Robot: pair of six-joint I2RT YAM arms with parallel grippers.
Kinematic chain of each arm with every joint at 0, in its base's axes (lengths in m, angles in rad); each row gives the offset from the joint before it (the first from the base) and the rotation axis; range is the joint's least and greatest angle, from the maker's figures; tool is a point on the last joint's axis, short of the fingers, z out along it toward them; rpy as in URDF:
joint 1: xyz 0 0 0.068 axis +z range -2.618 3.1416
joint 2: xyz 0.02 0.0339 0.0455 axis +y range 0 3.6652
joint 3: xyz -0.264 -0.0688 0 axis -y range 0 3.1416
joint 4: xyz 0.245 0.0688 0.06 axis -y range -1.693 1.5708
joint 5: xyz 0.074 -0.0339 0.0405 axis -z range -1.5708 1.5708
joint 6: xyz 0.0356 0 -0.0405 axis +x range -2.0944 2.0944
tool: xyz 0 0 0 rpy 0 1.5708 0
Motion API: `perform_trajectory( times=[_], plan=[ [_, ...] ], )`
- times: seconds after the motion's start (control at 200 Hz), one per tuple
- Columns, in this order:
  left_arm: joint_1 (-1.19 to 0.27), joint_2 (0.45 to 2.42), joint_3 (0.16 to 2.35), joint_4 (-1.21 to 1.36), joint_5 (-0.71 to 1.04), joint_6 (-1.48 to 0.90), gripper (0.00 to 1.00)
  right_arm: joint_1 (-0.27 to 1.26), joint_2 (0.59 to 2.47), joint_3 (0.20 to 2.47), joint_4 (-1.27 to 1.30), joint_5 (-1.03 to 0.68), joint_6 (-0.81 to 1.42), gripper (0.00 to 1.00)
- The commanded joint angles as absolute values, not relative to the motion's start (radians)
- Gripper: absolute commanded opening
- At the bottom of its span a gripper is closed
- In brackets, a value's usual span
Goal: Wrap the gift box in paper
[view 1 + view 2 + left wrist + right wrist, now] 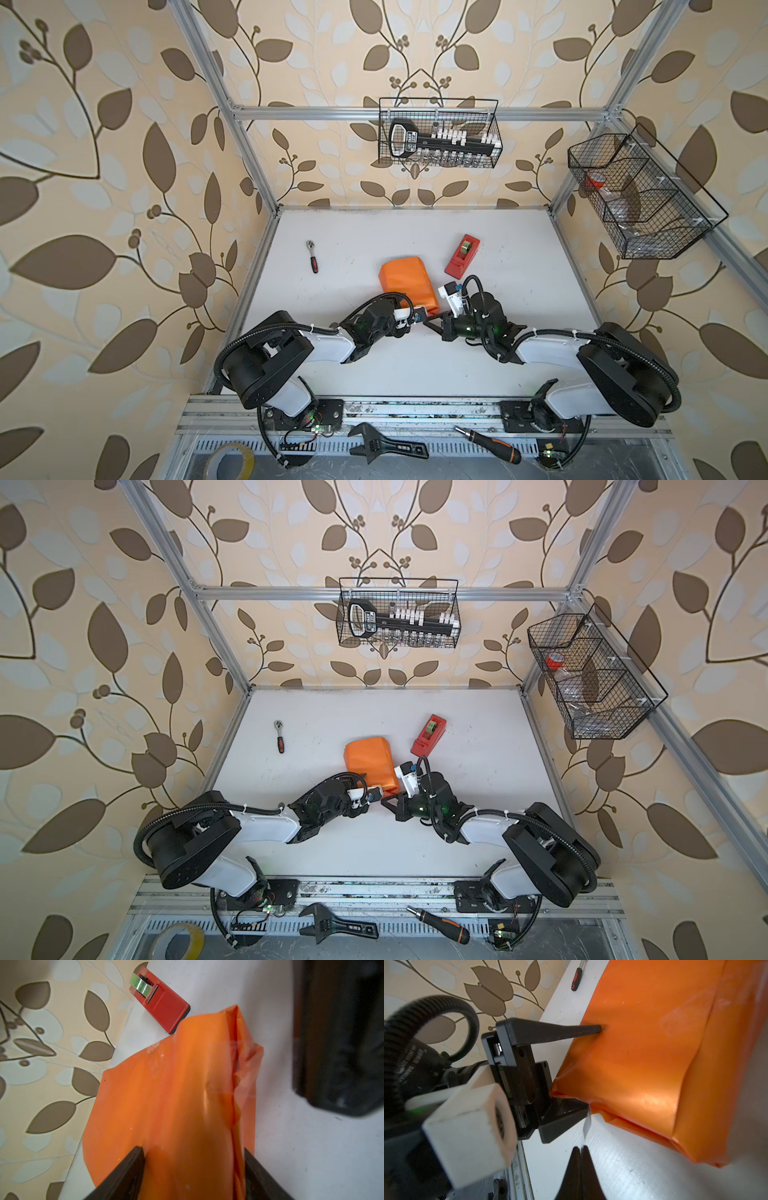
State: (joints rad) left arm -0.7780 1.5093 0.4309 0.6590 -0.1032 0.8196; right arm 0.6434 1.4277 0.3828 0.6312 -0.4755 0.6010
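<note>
Gripping the paper's (407, 282) end nearest the table's (374, 365) front edge, left gripper (193, 1149) spreads wide; right gripper (579, 1148) pinches tape (587, 1124).

You worked in a robotics workshop cell: an aluminium frame (415, 112) against leaf wallpaper (104, 166), with a wire basket (494, 137) holding a socket set (446, 143) beyond the left gripper (424, 311). An adjustable wrench (386, 449) and a screwdriver (488, 444) lay past the table's front edge.

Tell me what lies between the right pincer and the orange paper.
A strip of clear tape runs from the shut right pincer to the orange paper, meeting its folded edge. Only the right wrist view shows it.
</note>
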Motion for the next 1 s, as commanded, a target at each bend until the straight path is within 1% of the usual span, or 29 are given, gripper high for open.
perform_trajectory(
  times=[0.0,0.37,0.995],
  plan=[
    [-0.757,1.527,0.425,0.526,-0.116,0.811,0.71,0.649,1.46,0.425,0.677,-0.486,0.587,0.0],
    [-0.756,1.532,0.429,0.525,-0.115,0.813,0.71,0.657,1.525,0.464,0.7,-0.491,0.596,0.0],
    [-0.756,1.53,0.429,0.52,-0.115,0.811,0.71,0.655,1.555,0.46,0.712,-0.481,0.6,0.0]
  ],
)
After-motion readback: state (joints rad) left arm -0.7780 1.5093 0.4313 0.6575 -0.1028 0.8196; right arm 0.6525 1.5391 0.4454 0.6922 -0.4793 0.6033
